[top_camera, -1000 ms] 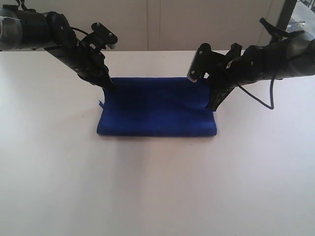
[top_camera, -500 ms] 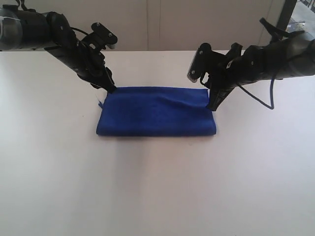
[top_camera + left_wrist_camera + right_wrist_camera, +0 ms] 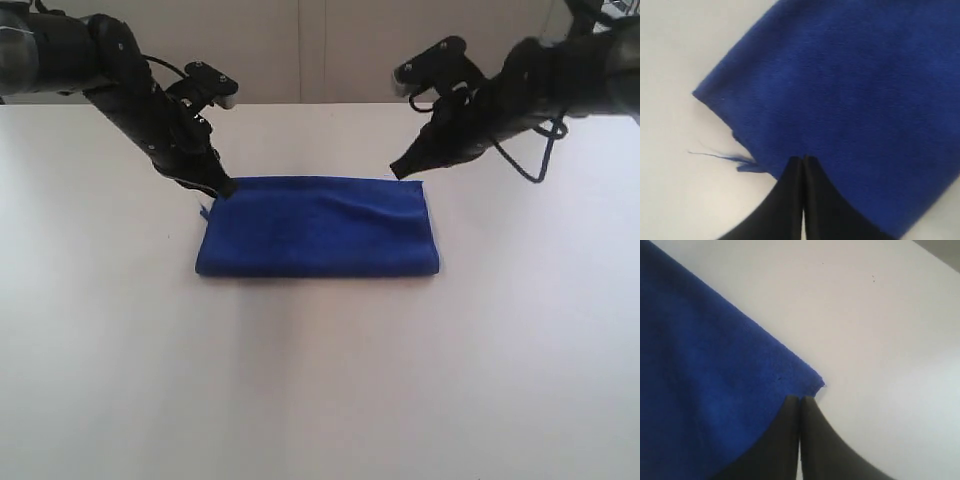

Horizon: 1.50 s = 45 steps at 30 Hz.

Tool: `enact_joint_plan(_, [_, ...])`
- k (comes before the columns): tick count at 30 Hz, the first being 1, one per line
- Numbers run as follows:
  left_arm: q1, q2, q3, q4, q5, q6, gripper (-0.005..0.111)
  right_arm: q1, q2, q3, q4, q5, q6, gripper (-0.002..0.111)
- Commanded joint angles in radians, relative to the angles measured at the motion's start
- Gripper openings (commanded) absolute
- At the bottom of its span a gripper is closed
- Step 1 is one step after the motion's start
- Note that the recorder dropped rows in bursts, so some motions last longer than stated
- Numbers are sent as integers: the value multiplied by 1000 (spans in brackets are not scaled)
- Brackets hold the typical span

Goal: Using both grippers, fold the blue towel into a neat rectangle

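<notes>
The blue towel (image 3: 318, 228) lies flat on the white table (image 3: 320, 390) as a folded rectangle, its long sides running left to right. My left gripper (image 3: 226, 188) is shut, its tips hovering above the towel's far left corner. In the left wrist view the closed fingertips (image 3: 803, 158) sit over the towel (image 3: 850, 85) near its edge, with no cloth between them. My right gripper (image 3: 396, 173) is shut too, hanging just above and behind the far right corner. The right wrist view shows its tips (image 3: 800, 398) beside the towel's corner (image 3: 812, 382), apart from it.
A loose blue thread (image 3: 715, 156) trails from the towel's left corner onto the table. A pale wall (image 3: 320, 50) rises behind the table's far edge. The right arm's cable (image 3: 540, 160) loops near the table top.
The towel's raised far edge has come down flat onto the folded stack. The right gripper has lifted off the right corner and swung back and left. The left gripper stays at its corner.
</notes>
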Motion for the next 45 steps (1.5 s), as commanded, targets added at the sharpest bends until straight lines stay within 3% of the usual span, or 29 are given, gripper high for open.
enact_joint_plan(1, [2,-19,-1,-95,126,-2,0,-16,29,-139,8,222,98,0])
enact_joint_plan(5, [2,7,-1,-115,169,-2,0,-16,104,-202,12,284,113,0])
enact_joint_plan(19, [2,102,-1,-122,208,-2,0,-16,258,-212,11,189,109,0])
enact_joint_plan(32, [2,102,-1,-114,212,1,0,-16,264,-214,-105,147,114,0])
enact_joint_plan(40, [2,102,-1,-114,207,1,0,-20,173,-225,-103,266,318,0])
enact_joint_plan(45, [2,102,-1,-114,207,1,0,-26,187,-225,-77,242,342,10])
